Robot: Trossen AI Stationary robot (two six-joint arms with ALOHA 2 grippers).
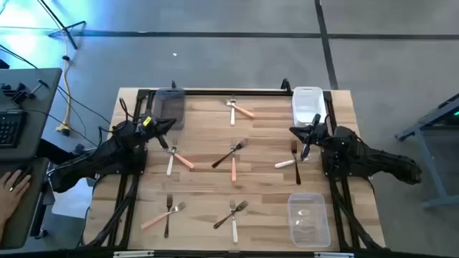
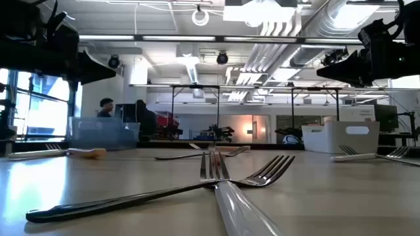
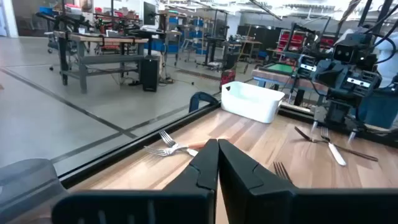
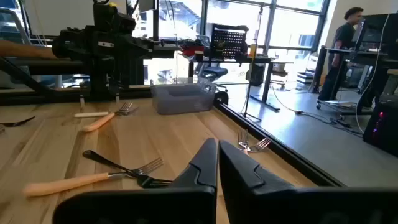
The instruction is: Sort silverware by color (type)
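Small forks with salmon-orange, white or black handles lie flat on the wooden table (image 1: pixel 265 136) in crossed pairs: at the far middle (image 1: pixel 234 109), left of centre (image 1: pixel 174 159), centre (image 1: pixel 232 158), right (image 1: pixel 290 162), near left (image 1: pixel 165 212) and near middle (image 1: pixel 234 214). The near-middle pair fills the low view (image 2: pixel 216 178). My left gripper (image 1: pixel 171 126) (image 3: pixel 217 147) hangs shut over the table's left side and points toward the far right. My right gripper (image 1: pixel 292 132) (image 4: pixel 217 147) hangs shut over the right side and points toward the far left. Neither has anything between its fingers.
A grey bin (image 1: pixel 169 107) stands at the far left, a white bin (image 1: pixel 307 104) at the far right, and a clear bin (image 1: pixel 308 218) at the near right. A person's hand (image 1: pixel 13 188) rests on a desk left of the table.
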